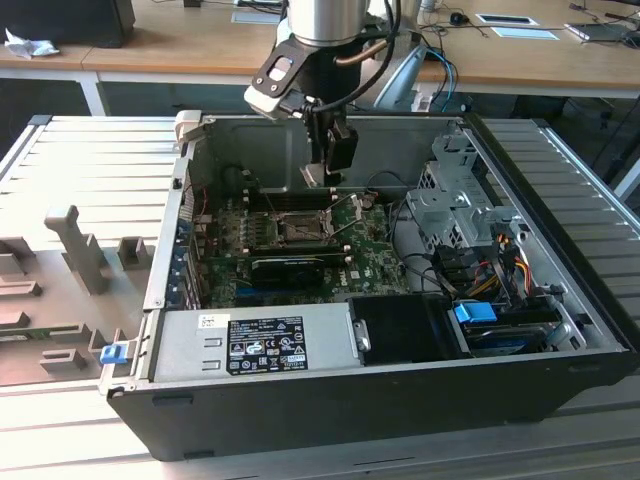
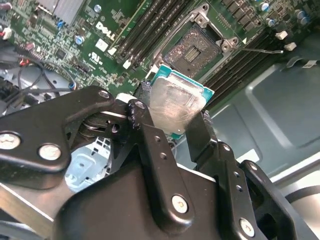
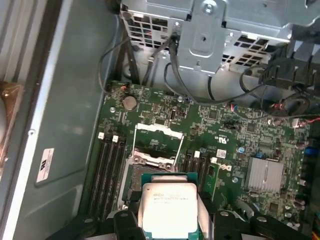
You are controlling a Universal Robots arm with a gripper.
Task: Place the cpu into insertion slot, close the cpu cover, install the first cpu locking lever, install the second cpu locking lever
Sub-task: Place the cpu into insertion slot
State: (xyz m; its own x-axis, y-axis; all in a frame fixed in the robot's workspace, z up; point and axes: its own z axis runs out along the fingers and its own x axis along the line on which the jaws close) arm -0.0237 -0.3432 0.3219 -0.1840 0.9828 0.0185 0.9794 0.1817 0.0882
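The black two-fingered gripper (image 2: 172,114) pinches the small square silver-faced cpu (image 2: 176,100) by its edges, above the dark square insertion slot (image 2: 194,47) and apart from it; the thin silvery cpu cover (image 3: 156,131) stands open; seemingly no step is finished yet

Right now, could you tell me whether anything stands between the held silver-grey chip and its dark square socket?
Nothing visible: the black gripper holds the silver-grey square cpu above the bare dark insertion slot, silvery cpu cover open.

Robotics lab or workshop: opened computer case (image 1: 400,400) on slotted aluminium tabletop (image 1: 90,160); grey fixture blocks (image 1: 75,245) beside case; wooden desks (image 1: 200,45) beyond case.
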